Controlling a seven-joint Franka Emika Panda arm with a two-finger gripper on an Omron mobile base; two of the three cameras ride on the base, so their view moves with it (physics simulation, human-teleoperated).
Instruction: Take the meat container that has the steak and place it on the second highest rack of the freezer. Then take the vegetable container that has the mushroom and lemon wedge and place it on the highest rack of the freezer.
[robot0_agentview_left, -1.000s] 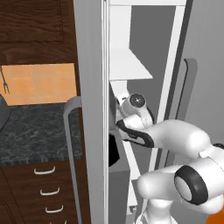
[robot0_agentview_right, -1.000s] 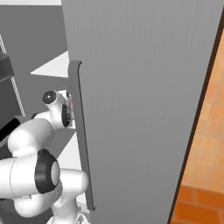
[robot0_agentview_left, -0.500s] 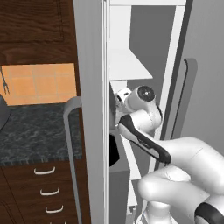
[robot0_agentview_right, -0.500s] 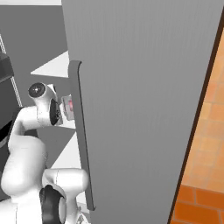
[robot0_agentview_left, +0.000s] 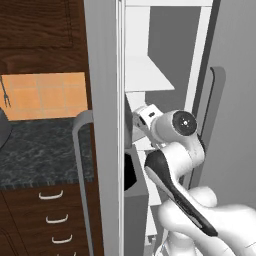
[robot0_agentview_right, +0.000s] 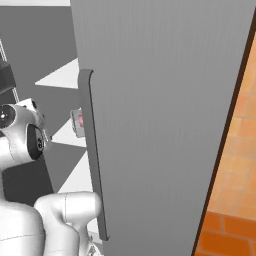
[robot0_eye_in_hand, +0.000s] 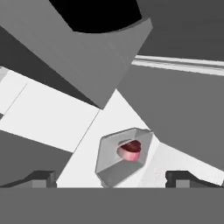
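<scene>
The meat container (robot0_eye_in_hand: 124, 158), a small grey tray holding the red-pink steak (robot0_eye_in_hand: 130, 150), rests on a white shelf inside the freezer (robot0_agentview_right: 165, 100). From the right base view the container (robot0_agentview_right: 78, 122) peeks out beside the door handle, on the second highest rack (robot0_agentview_right: 62, 136), below the top shelf (robot0_agentview_right: 60, 77). My gripper (robot0_eye_in_hand: 111, 176) is open, its fingertips (robot0_eye_in_hand: 43, 176) standing wide on either side of the container and a little short of it, holding nothing. My white hand (robot0_agentview_left: 148, 116) reaches into the freezer. The vegetable container, mushroom and lemon wedge are out of view.
The freezer's grey door (robot0_agentview_left: 235, 125) with its long handle (robot0_agentview_left: 214, 107) stands close on my right. Another grey door panel (robot0_agentview_left: 102, 100) is on the left. Dark wood drawers (robot0_agentview_left: 45, 220), a speckled counter (robot0_agentview_left: 40, 150) and orange tiles (robot0_agentview_left: 45, 95) lie further left.
My hand has drawn back from the container, which stays on the shelf. The arm's elbow has swung and sunk lower, and the jaws remain wide open.
</scene>
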